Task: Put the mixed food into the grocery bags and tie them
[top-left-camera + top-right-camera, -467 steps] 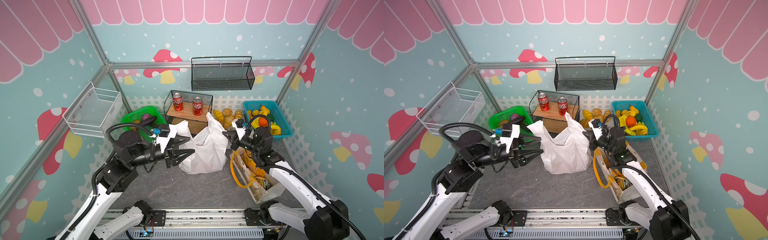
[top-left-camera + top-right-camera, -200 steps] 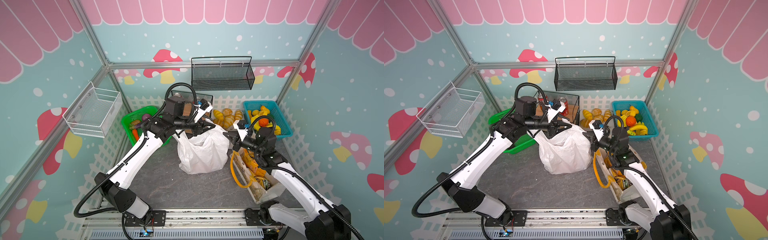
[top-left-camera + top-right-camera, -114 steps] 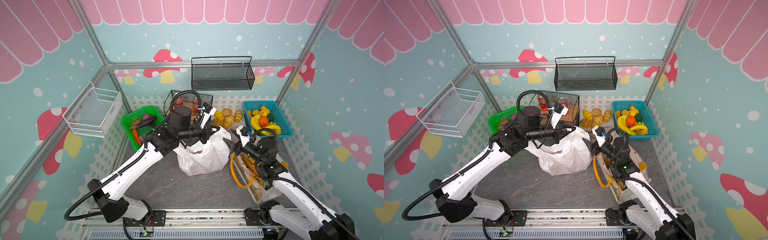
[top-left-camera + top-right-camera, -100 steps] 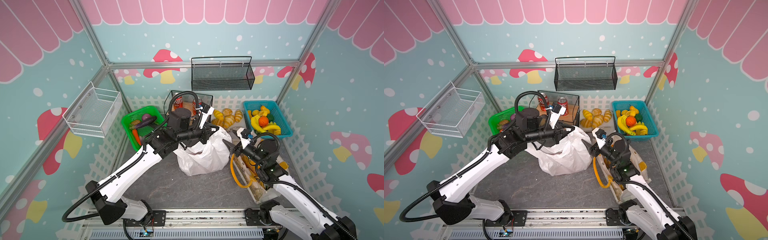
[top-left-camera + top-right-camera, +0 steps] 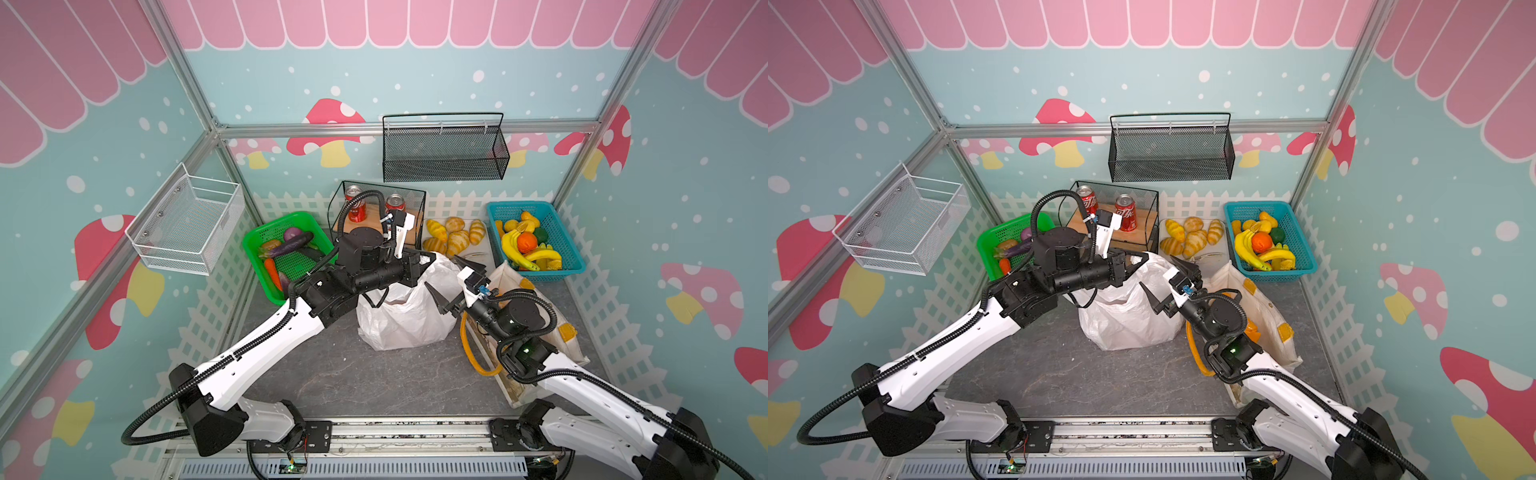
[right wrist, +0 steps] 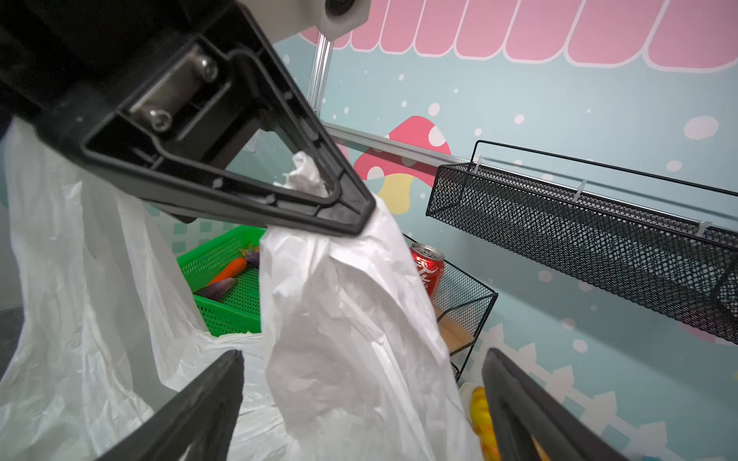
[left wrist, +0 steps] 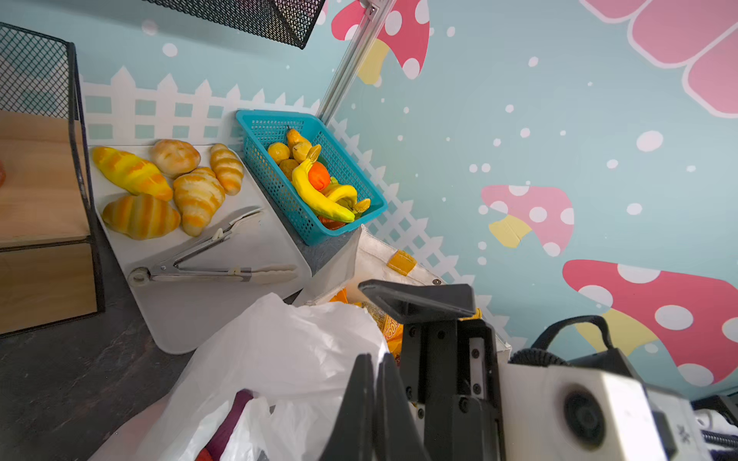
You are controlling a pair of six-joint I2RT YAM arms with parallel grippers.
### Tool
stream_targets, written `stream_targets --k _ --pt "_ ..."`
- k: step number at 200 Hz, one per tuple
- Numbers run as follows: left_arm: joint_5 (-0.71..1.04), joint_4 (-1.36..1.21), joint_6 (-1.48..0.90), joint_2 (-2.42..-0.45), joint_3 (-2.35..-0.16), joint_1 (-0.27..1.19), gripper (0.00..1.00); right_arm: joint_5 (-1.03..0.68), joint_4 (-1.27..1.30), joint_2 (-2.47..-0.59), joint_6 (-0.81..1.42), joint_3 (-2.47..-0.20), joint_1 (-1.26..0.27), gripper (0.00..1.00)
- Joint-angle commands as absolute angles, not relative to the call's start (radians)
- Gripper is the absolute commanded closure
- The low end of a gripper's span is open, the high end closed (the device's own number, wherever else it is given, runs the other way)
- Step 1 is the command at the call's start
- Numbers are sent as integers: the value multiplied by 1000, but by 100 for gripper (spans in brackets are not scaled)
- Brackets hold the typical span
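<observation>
Seemingly the job is sitting midway, at the tying of the white plastic bag [image 5: 399, 324], which is standing mid-surface [image 5: 332, 374] just beside the cream tote [image 5: 510, 277]. The left claw [image 7: 374, 379] is clenching a bunched handle [image 6: 303, 179] of that bag and holding it up, while the right claw [image 5: 453, 280] is gaping wide at the bag's side, gripping nothing. A purple vegetable [image 7: 235, 415] is showing inside the white bag and an orange snack packet [image 7: 390, 328] inside the tote. No knot is showing yet, and a carrot [image 5: 272, 270] and an aubergine [image 5: 293, 245] are lying in the green basket [image 5: 253, 243], so packing may be unfinished too
</observation>
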State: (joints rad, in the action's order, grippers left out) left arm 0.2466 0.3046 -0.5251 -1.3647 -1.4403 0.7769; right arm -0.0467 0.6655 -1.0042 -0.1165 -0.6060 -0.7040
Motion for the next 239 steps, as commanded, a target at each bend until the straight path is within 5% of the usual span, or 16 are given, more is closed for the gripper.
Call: stream_targets --k 1,70,111,163,202,239 --pt "250 263 -577 -1342 -1428 784 100 25 763 -1039 -181 -646 -739 5" --pt "318 200 -642 -1301 -1384 784 100 280 980 -1209 -189 -698 -776 6" --pt "336 166 -680 -1270 -1355 782 100 450 1015 -1309 -101 -670 -776 27" --pt "345 171 -671 -1251 -1352 771 100 431 923 -1310 34 -544 -776 47" --pt "360 169 -669 -1270 -1349 744 100 385 848 -1247 42 -561 -776 46" --pt "371 156 -672 -1288 -1348 735 100 251 835 -1190 38 -607 -776 25"
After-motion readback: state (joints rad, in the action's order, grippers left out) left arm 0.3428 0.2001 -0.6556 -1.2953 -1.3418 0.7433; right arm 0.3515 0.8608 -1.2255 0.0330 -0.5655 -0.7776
